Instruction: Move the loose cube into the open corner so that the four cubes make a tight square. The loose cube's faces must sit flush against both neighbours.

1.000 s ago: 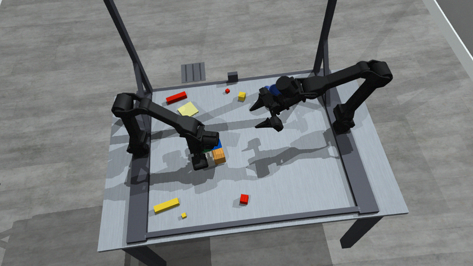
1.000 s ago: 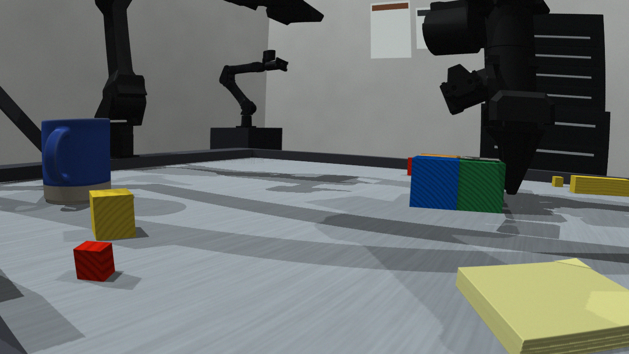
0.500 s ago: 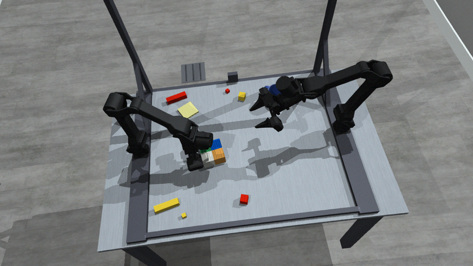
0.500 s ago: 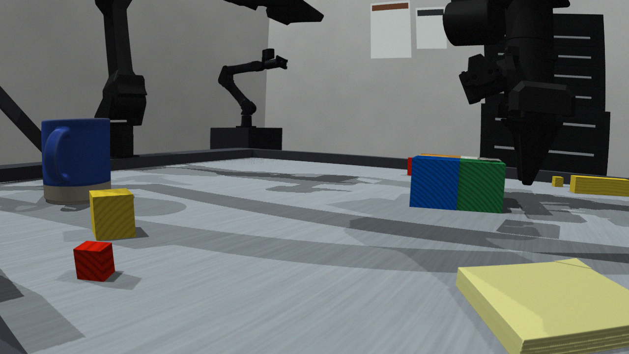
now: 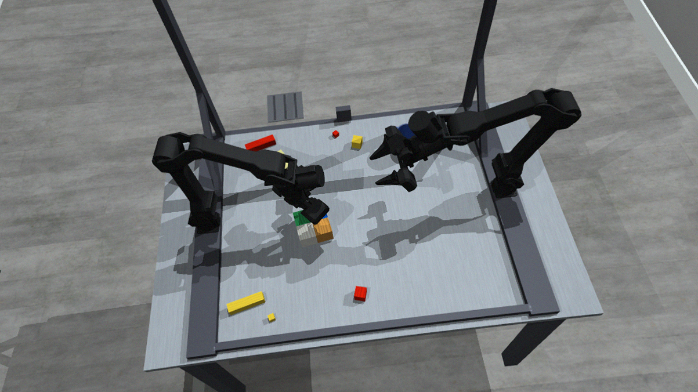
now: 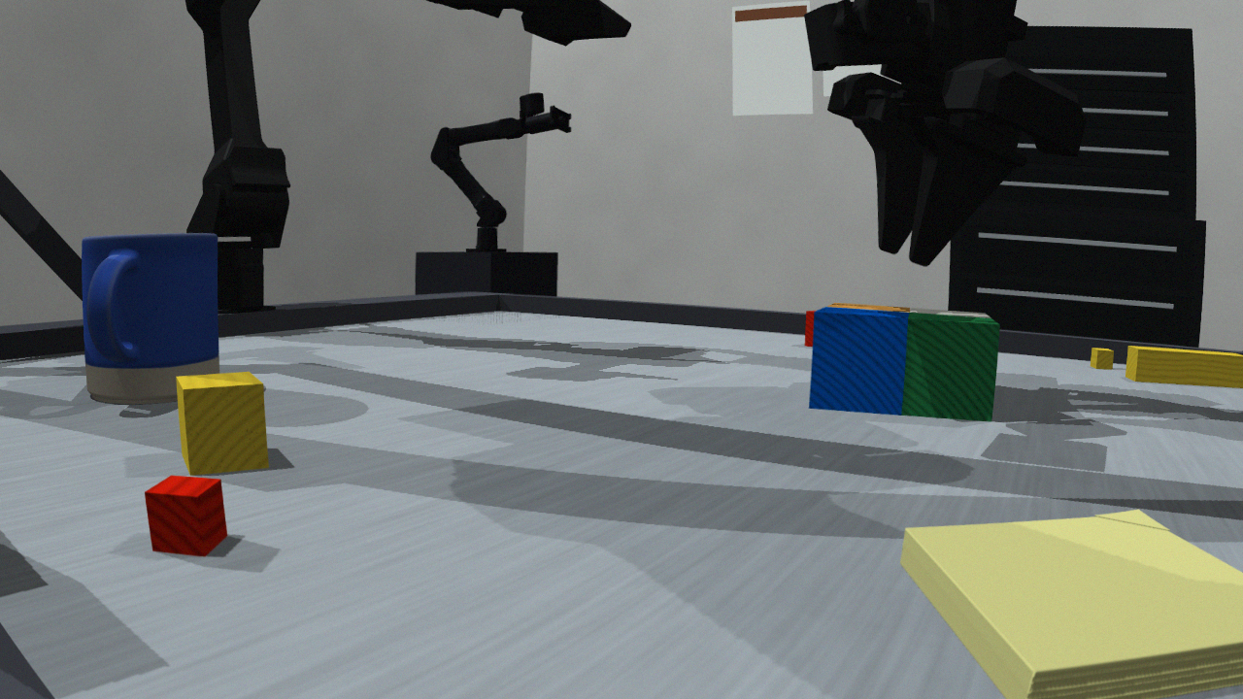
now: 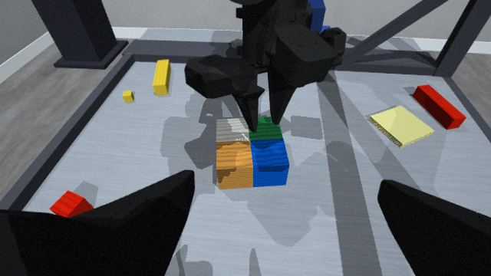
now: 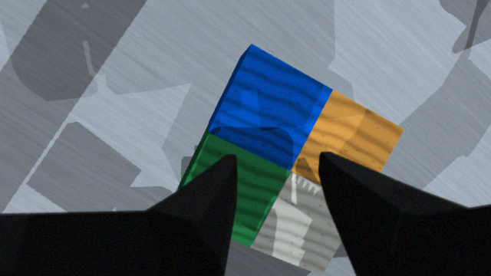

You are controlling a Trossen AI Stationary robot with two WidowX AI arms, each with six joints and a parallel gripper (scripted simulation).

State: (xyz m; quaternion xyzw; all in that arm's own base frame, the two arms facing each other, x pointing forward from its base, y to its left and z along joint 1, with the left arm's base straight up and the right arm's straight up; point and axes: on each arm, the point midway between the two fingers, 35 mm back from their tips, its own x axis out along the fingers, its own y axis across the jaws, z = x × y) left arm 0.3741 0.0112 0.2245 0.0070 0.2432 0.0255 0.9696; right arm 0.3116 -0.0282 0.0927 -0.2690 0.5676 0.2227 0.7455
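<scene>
A green cube (image 5: 299, 217) (image 6: 952, 369) (image 8: 257, 188), a blue cube (image 6: 858, 360) (image 7: 270, 153) (image 8: 268, 84), an orange cube (image 5: 323, 230) (image 7: 235, 157) (image 8: 353, 130) and a grey-white cube (image 5: 307, 232) (image 7: 230, 131) (image 8: 299, 230) stand in a two-by-two square. No gap shows between them in either wrist view. My right gripper (image 6: 905, 254) (image 7: 264, 127) (image 8: 277, 163) is partly open and empty, above the cubes. It hides part of the square in the top view. My left gripper (image 5: 373, 170) (image 7: 286, 185) is wide open and empty, away from the square.
A blue mug (image 6: 151, 299), a yellow cube (image 5: 357, 141) (image 6: 223, 425) and a small red cube (image 5: 335, 134) (image 6: 186, 516) stand apart. A yellow pad (image 6: 1086, 590) (image 7: 401, 126) and a red bar (image 5: 260, 143) (image 7: 439, 105) lie aside. Another red cube (image 5: 360, 293) and a yellow bar (image 5: 245, 302) lie opposite.
</scene>
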